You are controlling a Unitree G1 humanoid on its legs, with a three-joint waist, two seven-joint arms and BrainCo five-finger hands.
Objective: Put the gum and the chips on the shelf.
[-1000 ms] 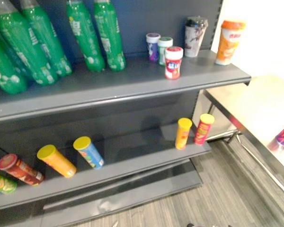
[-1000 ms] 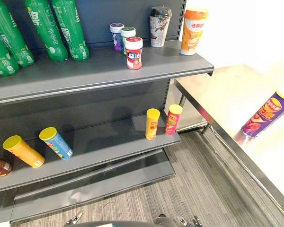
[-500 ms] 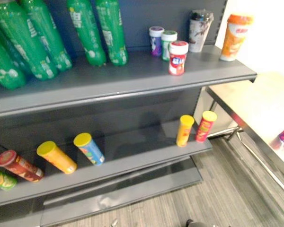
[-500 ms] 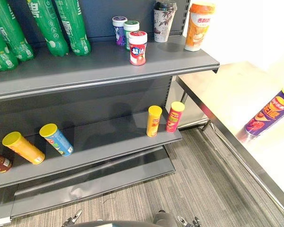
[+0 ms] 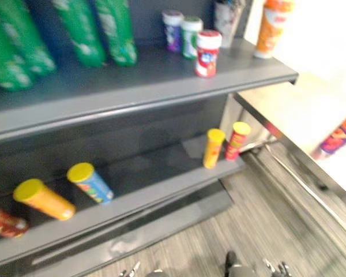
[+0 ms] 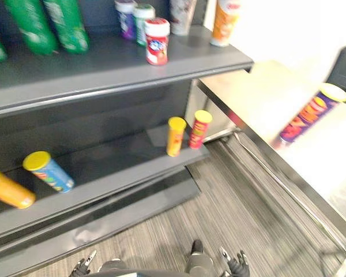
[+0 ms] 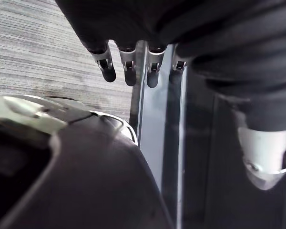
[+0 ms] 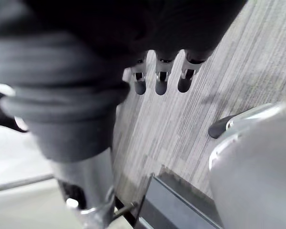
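Observation:
A purple chips can (image 6: 308,112) stands on the steel table (image 6: 259,95) to the right of the shelf unit. A red gum jar (image 6: 157,40) stands near the front of the upper shelf (image 6: 104,78), with a purple-lid jar (image 6: 126,11) and a green-lid jar (image 6: 143,22) behind it. My left hand (image 7: 105,64) hangs over the floor by the shelf's base, fingers relaxed and holding nothing. My right hand (image 8: 159,78) hangs over the carpet the same way, open and empty.
On the lower shelf (image 6: 121,173) stand a yellow can (image 6: 175,135) and a red can (image 6: 199,128); a blue can (image 6: 49,171) and an orange can (image 6: 8,189) stand there too. Green bottles (image 6: 66,26) and an orange cup (image 6: 226,20) share the upper shelf.
The whole picture has shifted: the camera swung right and down, bringing more of the steel table and the purple can into view. No object has moved.

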